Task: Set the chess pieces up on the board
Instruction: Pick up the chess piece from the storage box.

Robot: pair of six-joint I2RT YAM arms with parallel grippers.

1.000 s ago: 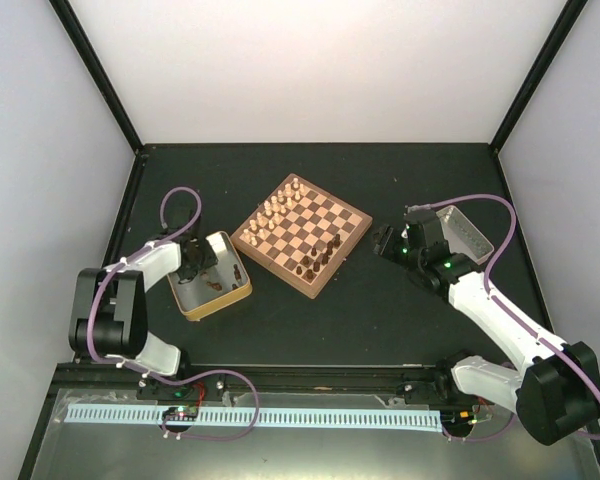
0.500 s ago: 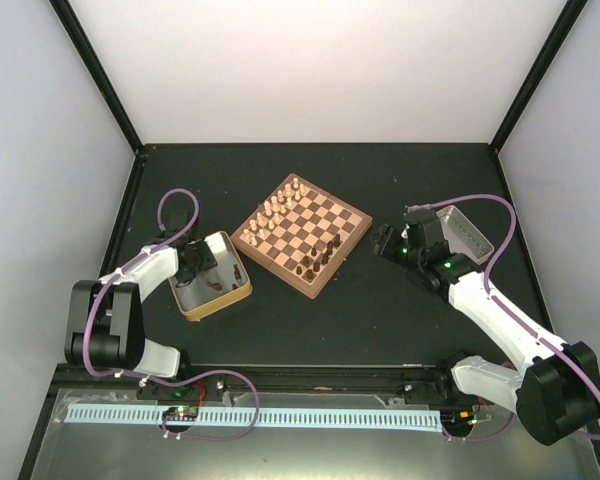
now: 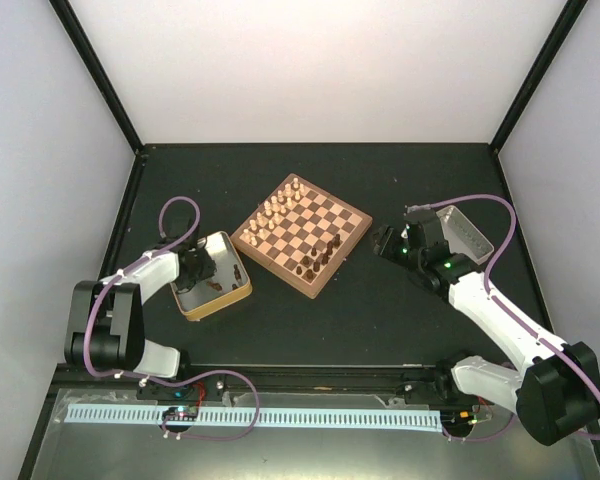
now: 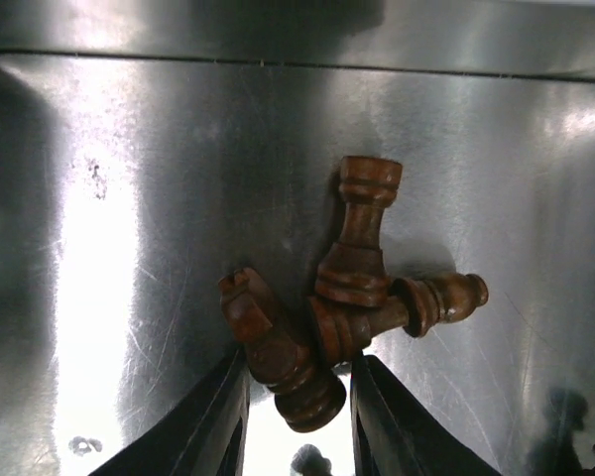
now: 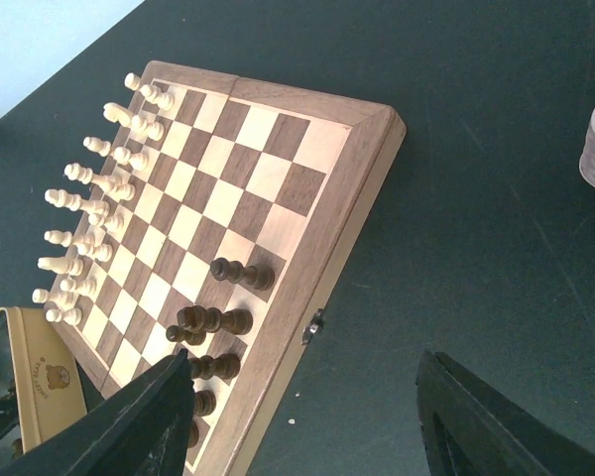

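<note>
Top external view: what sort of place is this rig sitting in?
Most likely a lab robot cell, not a home: plain pale walls and black framing box in a dark table, with a chessboard, a tin and a metal tray staged on it.

Bright, even light fills the overhead view. In the left wrist view, white glare streaks the metal tray (image 4: pixel 89 248); the chess pieces (image 4: pixel 357 268) cast soft shadows.

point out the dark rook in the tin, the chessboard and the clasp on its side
dark rook (image 4: pixel 361 236): left wrist view, on its stem.
chessboard (image 3: pixel 305 232): top view, on a bare middle square.
clasp (image 5: pixel 313 325): right wrist view, on the metal catch itself.
</note>
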